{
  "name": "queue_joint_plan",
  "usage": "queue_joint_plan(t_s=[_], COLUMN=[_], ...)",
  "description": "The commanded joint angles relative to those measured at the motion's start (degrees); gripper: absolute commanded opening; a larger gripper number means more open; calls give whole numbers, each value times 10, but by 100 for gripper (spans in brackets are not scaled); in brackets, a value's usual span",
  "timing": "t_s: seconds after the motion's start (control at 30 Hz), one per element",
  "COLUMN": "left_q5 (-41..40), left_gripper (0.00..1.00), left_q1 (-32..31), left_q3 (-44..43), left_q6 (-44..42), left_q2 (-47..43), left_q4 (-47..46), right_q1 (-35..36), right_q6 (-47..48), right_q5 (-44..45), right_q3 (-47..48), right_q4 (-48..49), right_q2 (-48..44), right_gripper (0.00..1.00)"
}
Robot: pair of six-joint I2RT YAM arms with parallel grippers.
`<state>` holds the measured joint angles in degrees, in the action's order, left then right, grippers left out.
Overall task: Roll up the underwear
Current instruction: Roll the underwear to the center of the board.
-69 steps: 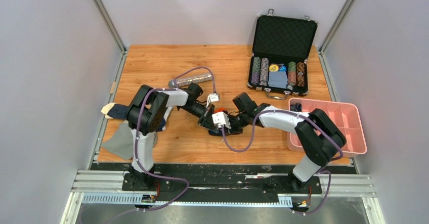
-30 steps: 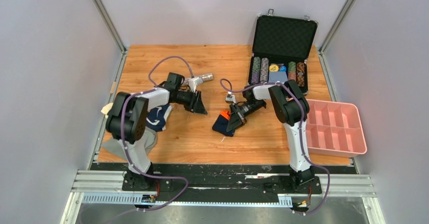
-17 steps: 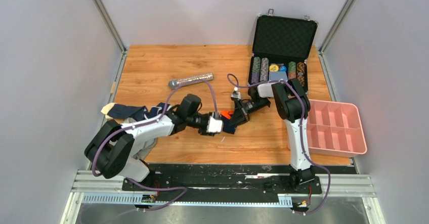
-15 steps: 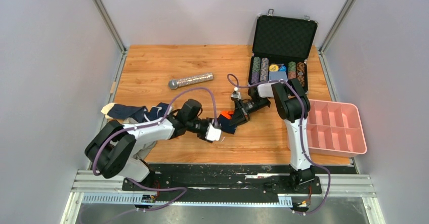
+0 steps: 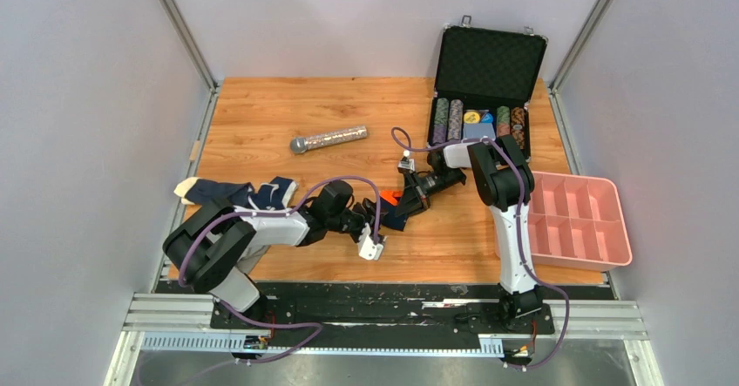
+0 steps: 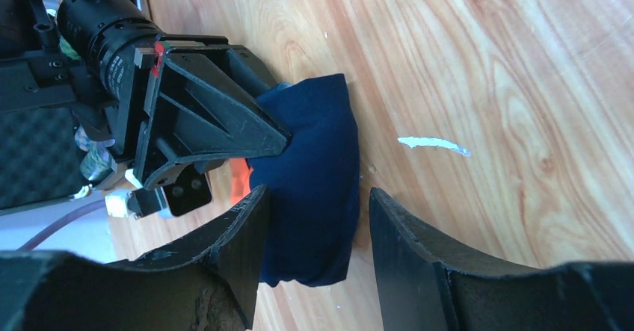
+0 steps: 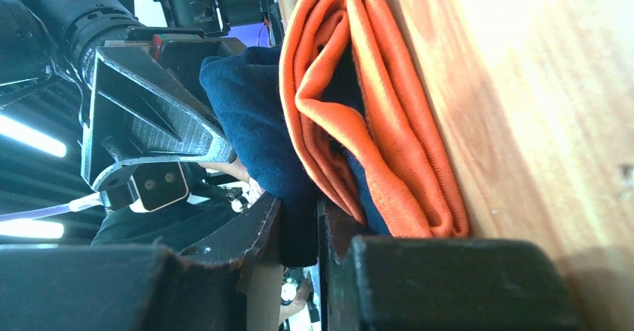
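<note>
The plain navy underwear [image 5: 392,219] with its orange patch [image 7: 359,107] lies bunched at the table's middle. My right gripper [image 5: 403,204] is shut on a navy fold of it [image 7: 299,211], low against the wood. From the left, my left gripper [image 5: 371,214] reaches in open. Its fingers straddle the bundle's near end [image 6: 317,193], the navy cloth [image 6: 314,159] lying between them with a gap on the right side. The striped underwear [image 5: 213,193] lies spread at the left edge behind the left arm.
A silver microphone [image 5: 328,138] lies behind the left arm. An open black case of poker chips [image 5: 488,64] stands at the back right. A pink divided tray [image 5: 601,255] sits at the right edge. A white scuff [image 6: 434,145] marks the wood.
My left arm swung from near the microphone down to the navy bundle, and its jaws opened wider around the bundle's end. The right gripper kept its hold, shifting slightly across the table.
</note>
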<state>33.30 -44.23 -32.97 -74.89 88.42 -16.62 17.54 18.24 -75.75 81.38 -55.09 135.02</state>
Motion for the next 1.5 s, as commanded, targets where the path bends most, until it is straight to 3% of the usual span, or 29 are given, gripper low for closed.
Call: queue_joint_plan(t_s=[0.0,0.2,0.3,0.43,0.53,0.63,0.67,0.9,1.0,1.07,1.2,1.33,1.4,1.47], left_q5=[-43,-82,-91,-78,-36,-18,-17,-27,-26,-18,-3,31,45,56], left_gripper=[59,57,53,30,9,1,1,0,0,0,0,0,0,0], left_q1=[-2,-2,-2,-2,-5,-8,-9,-11,-13,-16,-33,-47,-49,-47], left_q3=[-3,-25,-63,-159,-199,-257,-272,-445,-536,-585,-667,-707,-728,-752], left_q6=[-52,-89,-120,-169,-205,-244,-257,-302,-280,-272,-245,-206,-184,-153], left_q2=[22,75,112,159,172,188,194,288,342,371,423,454,475,501], left_q4=[-42,-12,58,246,344,484,560,869,997,1043,1113,1118,1117,1118], right_q1=[-18,-17,-16,-18,-22,-53,-68,-167,-222,-243,-246,-239,-229,-207], right_q6=[-46,-44,-44,-45,-41,-43,-39,51,30,15,6,-8,15,77], right_q5=[109,105,104,105,111,118,113,86,95,113,230,338,353,326], right_q3=[-7,-6,-5,-4,3,36,51,130,88,48,-56,-205,-246,-257], right_q4=[10,4,2,2,4,-4,-6,-13,89,164,307,449,452,385], right_q2=[67,72,74,74,56,9,-15,-159,-247,-331,-490,-671,-743,-807], right_gripper=[3,3,4,12,32,97,100,100,100,100,100,100,100,100])
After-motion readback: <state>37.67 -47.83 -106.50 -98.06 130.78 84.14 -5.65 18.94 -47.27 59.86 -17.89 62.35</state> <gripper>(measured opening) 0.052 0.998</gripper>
